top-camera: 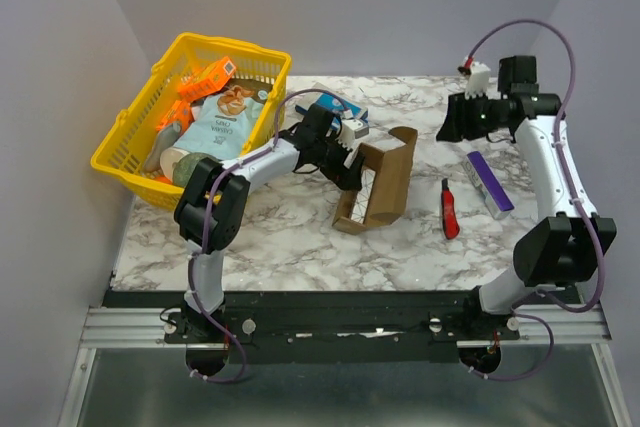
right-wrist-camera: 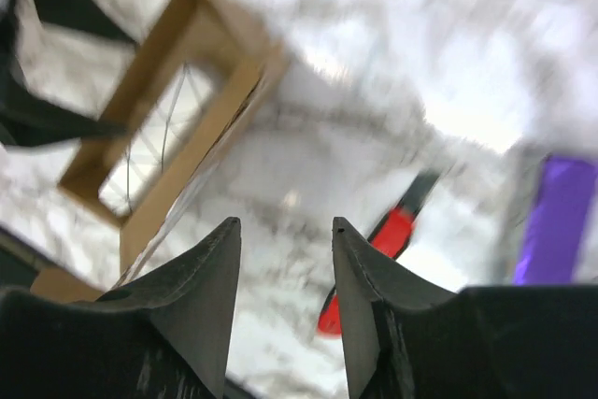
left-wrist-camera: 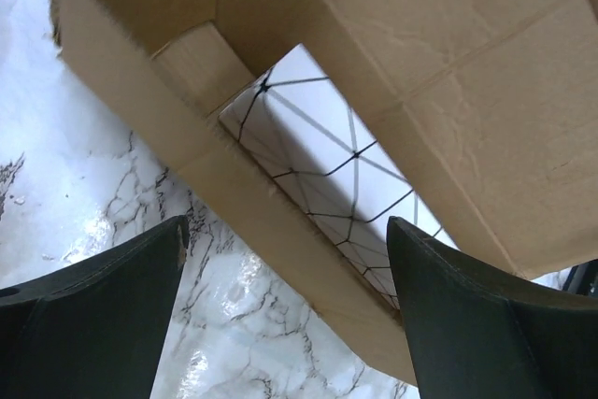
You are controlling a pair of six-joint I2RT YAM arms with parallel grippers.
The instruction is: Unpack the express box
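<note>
The express box (top-camera: 378, 187) is a long brown carton lying mid-table with its top open. In the left wrist view the express box (left-wrist-camera: 439, 72) shows a white item with thin black lines (left-wrist-camera: 327, 161) inside it. My left gripper (top-camera: 345, 162) hangs at the box's left side. Its jaws (left-wrist-camera: 287, 223) stand wide open above the box's near wall, holding nothing. My right gripper (top-camera: 455, 122) is raised over the back right of the table, away from the box. Its fingers (right-wrist-camera: 283, 227) are parted and empty, and that view is blurred.
A yellow basket (top-camera: 190, 112) full of packets stands at the back left. A small blue-and-white box (top-camera: 345, 107) lies behind the left gripper. A red-and-black hand tool (top-camera: 449, 209) and a flat purple bar (top-camera: 490, 179) lie right of the carton.
</note>
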